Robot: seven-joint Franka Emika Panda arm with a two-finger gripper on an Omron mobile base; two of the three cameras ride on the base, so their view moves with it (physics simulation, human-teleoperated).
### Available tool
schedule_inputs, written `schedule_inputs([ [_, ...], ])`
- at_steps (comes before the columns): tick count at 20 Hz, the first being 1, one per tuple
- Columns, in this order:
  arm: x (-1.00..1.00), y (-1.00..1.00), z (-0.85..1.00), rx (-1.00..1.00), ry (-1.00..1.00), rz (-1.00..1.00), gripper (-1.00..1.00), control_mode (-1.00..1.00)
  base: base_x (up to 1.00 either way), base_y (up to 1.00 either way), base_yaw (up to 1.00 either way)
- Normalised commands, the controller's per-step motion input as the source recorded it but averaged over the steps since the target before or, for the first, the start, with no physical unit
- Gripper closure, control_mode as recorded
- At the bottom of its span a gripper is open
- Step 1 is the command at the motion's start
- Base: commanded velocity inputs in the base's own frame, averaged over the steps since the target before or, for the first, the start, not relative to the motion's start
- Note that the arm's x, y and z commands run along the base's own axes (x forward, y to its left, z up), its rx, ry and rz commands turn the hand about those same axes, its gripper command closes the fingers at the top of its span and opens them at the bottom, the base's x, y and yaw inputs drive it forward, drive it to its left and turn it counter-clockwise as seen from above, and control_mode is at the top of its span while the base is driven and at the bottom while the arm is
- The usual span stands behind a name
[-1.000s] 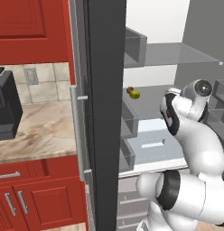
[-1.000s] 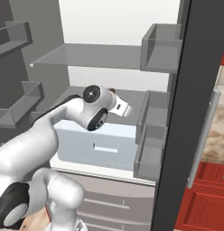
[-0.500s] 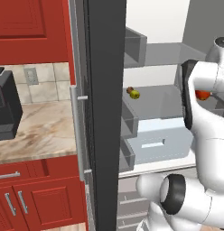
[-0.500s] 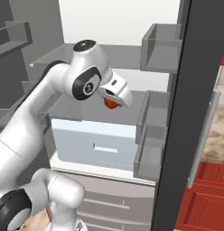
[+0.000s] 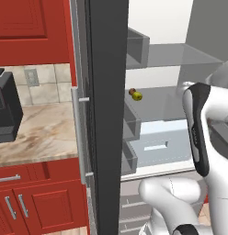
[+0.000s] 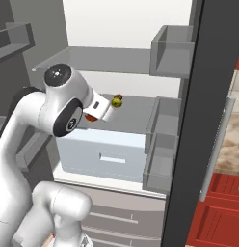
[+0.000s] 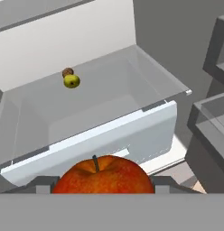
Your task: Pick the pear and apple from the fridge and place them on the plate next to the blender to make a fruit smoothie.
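- The apple is seen at the bottom centre of the hand view, clamped between the jaws of the gripper; in the right base view a red edge of it shows left of centre.
- The pear lies on the fridge shelf, upper left of the hand view, touching a small brown item.
- A pale drawer is seen below the shelf.

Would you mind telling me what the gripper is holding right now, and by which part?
The gripper holds the apple, its jaws closed on the fruit's two sides, stem pointing up in the hand view.
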Motion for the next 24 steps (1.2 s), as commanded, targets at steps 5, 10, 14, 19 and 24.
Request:
schedule_inputs([
  [5,-0.01,0.0,0.0,0.0,0.0,0.0,1.0,-1.0,0.0,0.0,0.0],
  [10,-0.18,0.02,0.0,0.0,0.0,0.03,1.0,1.0,-0.26,0.02,0.06],
  [14,0.0,0.0,0.0,0.0,0.0,0.0,1.0,1.0,-0.87,0.12,0.26],
  [19,0.0,0.0,0.0,0.0,0.0,0.0,1.0,1.0,-0.84,0.0,0.24],
  [24,0.0,0.0,0.0,0.0,0.0,0.0,1.0,1.0,-0.55,0.05,0.6],
])
